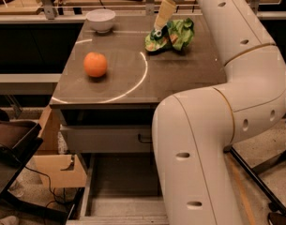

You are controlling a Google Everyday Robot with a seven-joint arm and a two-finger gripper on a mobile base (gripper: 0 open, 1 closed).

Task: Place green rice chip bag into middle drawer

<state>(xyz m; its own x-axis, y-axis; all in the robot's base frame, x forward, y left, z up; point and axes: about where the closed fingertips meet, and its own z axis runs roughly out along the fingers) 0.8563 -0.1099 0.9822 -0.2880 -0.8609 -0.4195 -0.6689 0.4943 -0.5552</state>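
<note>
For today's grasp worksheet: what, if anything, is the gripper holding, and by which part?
Nothing. The gripper is still open above the green rice chip bag, which lies on the table; no grip is visible.
</note>
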